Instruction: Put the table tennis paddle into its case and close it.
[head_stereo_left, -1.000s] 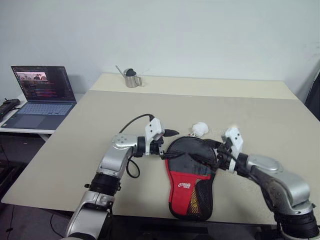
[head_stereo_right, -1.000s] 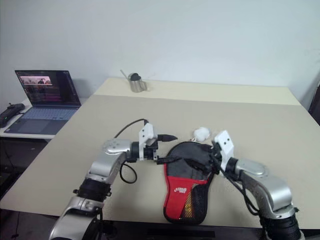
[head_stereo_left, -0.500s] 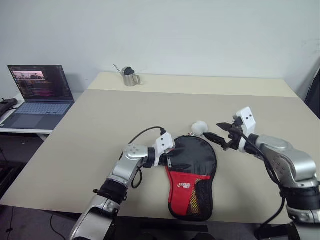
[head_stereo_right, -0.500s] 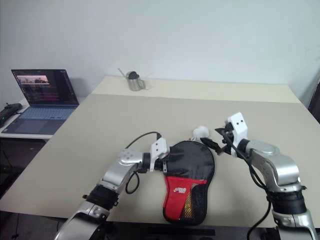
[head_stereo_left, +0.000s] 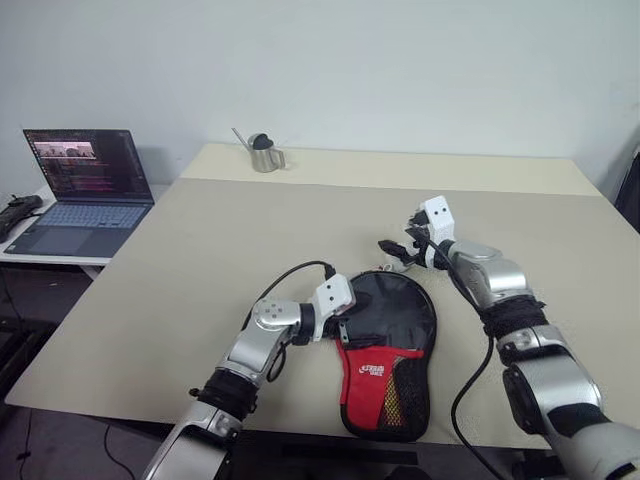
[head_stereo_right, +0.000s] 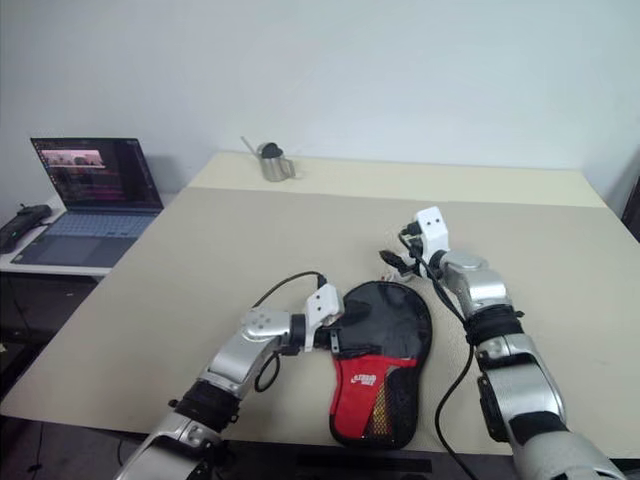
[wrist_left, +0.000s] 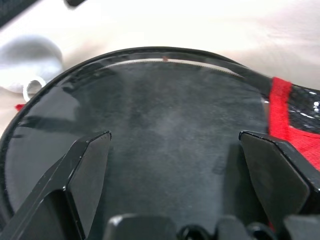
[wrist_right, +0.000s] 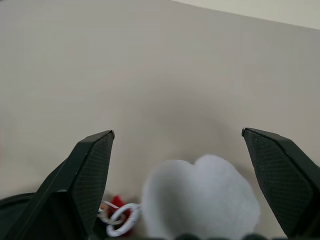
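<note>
Case (head_stereo_left: 385, 350) lies flat at the table's (head_stereo_left: 180, 270) near edge, paddle presumably inside; we keep left gripper (head_stereo_left: 343, 322) spread at its rim to steady it, right gripper (head_stereo_left: 393, 250) spread above the white pom-pom (wrist_right: 200, 197) at the zipper pull.

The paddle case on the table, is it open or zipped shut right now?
It looks closed: the case lies flat on the table, its black top smooth, with no red lining or paddle showing. Whether the zipper is fully drawn, I cannot tell.
</note>
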